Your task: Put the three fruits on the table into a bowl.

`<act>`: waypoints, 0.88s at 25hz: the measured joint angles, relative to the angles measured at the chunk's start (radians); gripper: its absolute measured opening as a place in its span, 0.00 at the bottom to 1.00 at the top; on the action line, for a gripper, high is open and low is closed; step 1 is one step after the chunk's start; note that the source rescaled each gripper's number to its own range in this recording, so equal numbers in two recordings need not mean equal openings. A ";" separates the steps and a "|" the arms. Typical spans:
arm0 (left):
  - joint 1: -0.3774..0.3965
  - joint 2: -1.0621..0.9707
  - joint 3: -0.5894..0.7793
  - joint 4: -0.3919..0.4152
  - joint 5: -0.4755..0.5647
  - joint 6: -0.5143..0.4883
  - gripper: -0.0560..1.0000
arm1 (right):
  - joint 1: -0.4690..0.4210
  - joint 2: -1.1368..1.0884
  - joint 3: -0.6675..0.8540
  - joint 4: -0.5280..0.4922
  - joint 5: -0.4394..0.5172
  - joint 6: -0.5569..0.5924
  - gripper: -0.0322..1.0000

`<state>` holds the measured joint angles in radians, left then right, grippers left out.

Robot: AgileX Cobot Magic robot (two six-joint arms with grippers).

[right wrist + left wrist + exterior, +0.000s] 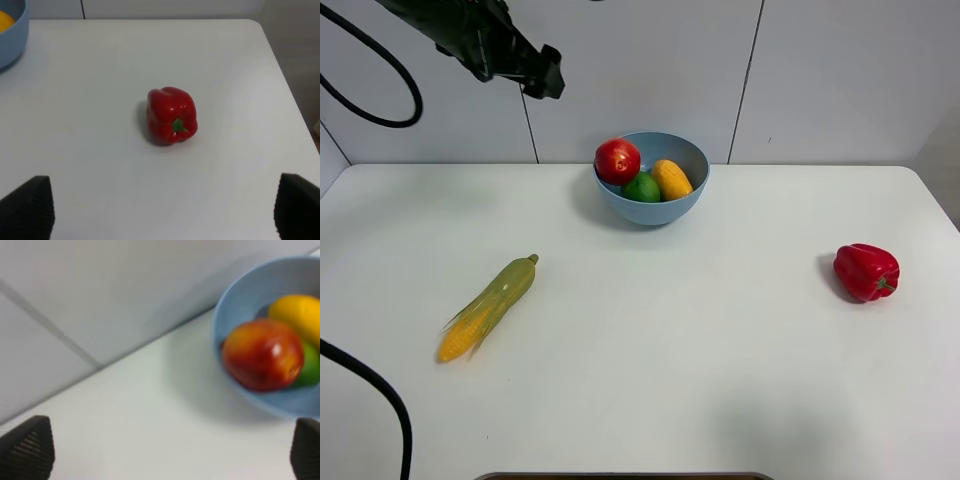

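Observation:
The light-blue bowl (652, 212) stands at the back middle of the white table (670, 360). Inside it lie the red apple (618, 161), the green lime (642, 188) and the yellow-orange mango (671, 179). My left gripper (546, 78) hangs high up and to the left of the bowl, open and empty. The left wrist view shows its wide-apart fingers (27, 452) with the bowl (235, 305), apple (262, 361), mango (297, 315) and lime (309, 367) off to one side. My right gripper (162, 212) is open and empty, facing the table; it does not show in the high view.
A red bell pepper (866, 271) lies at the right side of the table, also seen as the pepper (171, 122) ahead of the right gripper. A husked corn cob (490, 305) lies at the left front. Black cables hang along the left edge.

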<state>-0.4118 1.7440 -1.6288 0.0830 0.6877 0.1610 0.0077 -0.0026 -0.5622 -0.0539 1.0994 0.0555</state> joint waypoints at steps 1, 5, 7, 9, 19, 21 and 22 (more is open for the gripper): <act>0.013 -0.019 0.000 0.000 0.036 0.005 0.86 | 0.000 0.000 0.000 0.000 0.000 0.000 0.98; 0.069 -0.103 0.000 0.001 0.162 0.022 0.86 | 0.000 0.000 0.000 0.000 0.000 0.000 0.98; 0.095 -0.144 0.000 0.001 0.219 0.026 0.86 | 0.000 0.000 0.000 0.000 0.000 0.000 0.98; 0.121 -0.181 0.000 0.001 0.283 0.033 0.86 | 0.000 0.000 0.000 0.000 0.000 0.000 0.98; 0.248 -0.376 0.000 0.004 0.517 0.043 0.86 | 0.000 0.000 0.000 0.000 0.000 0.000 0.98; 0.263 -0.419 0.000 0.010 0.523 0.043 0.86 | 0.000 0.000 0.000 0.000 0.000 0.000 0.98; 0.269 -0.438 0.000 0.015 0.524 0.043 0.86 | 0.000 0.000 0.000 0.000 0.000 0.000 0.98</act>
<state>-0.1423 1.3061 -1.6288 0.0975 1.2121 0.2039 0.0077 -0.0026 -0.5622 -0.0539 1.0994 0.0555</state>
